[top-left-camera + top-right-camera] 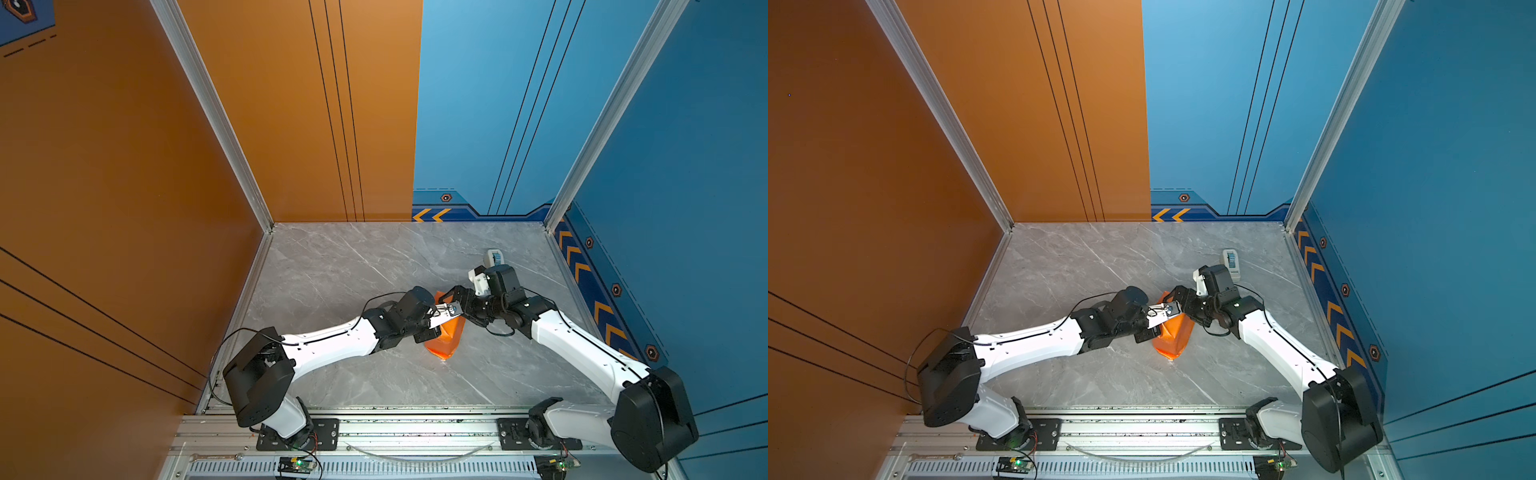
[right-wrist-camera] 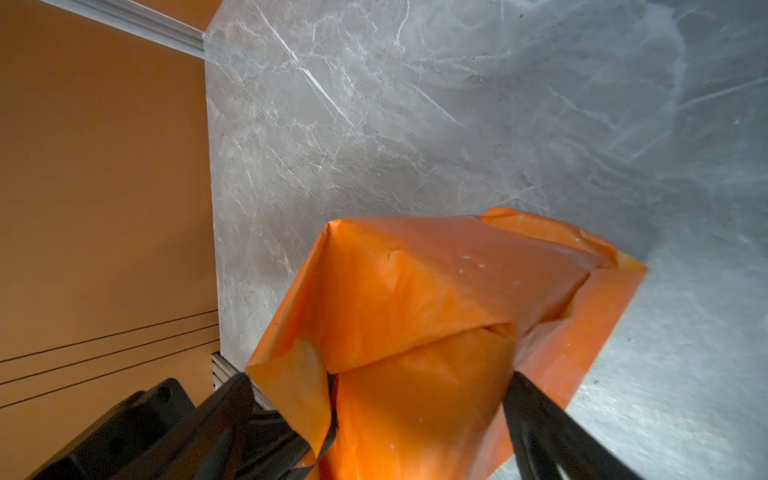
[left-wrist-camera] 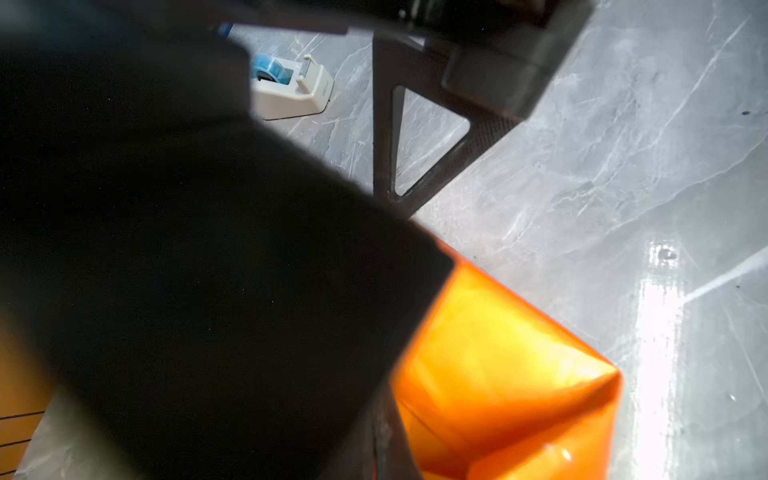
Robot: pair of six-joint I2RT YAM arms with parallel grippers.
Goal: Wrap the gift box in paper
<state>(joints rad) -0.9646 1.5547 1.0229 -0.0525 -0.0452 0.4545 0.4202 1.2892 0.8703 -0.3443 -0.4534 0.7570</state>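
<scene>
The paper (image 1: 445, 338) (image 1: 1173, 334), glossy orange side out, is folded into a creased parcel on the marble table (image 1: 332, 270). The gift box is hidden inside it. My right gripper (image 1: 446, 299) (image 1: 1173, 296) is at the parcel's far end. In the right wrist view it (image 2: 379, 376) is open, with one dark finger (image 2: 536, 415) on each side of the paper (image 2: 436, 299) and a loose flap (image 2: 299, 386) beside one finger. My left gripper (image 1: 434, 332) (image 1: 1152, 332) is shut against the parcel's left side. Its wrist view shows a blurred finger (image 3: 382, 440) beside the paper (image 3: 498, 353), with nothing visibly pinched.
A white tape dispenser (image 1: 493, 258) (image 1: 1231, 261) (image 3: 291, 87) with a blue roll stands behind the right arm. A blurred black mass (image 3: 166, 249) blocks much of the left wrist view. Orange wall on the left, blue wall on the right, aluminium rail (image 1: 374, 419) in front.
</scene>
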